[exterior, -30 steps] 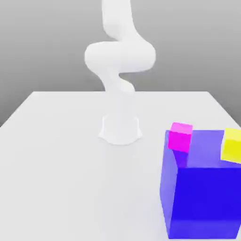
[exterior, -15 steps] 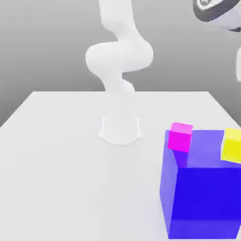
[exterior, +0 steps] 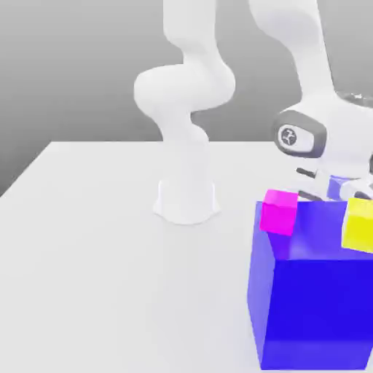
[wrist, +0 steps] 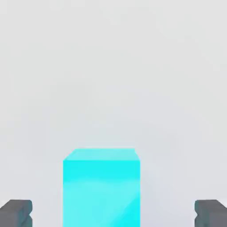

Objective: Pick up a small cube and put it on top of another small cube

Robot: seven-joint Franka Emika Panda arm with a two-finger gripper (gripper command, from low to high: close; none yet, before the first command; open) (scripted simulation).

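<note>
Between spread fingertips (wrist: 17, 213), cyan cube (wrist: 101, 188).

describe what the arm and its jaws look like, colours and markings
The arm is smooth, glossy white, built of rounded tubular segments on a round white base. Near the wrist sits a dark grey circular cap with a small light emblem. The fingertips are dark grey, blocky, with notched inner edges. No cables show.

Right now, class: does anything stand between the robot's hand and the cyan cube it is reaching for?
Nothing visible does. In the hand view the cyan cube sits in the gap of the open hand, with bare white table around it and no other object in between.
</note>
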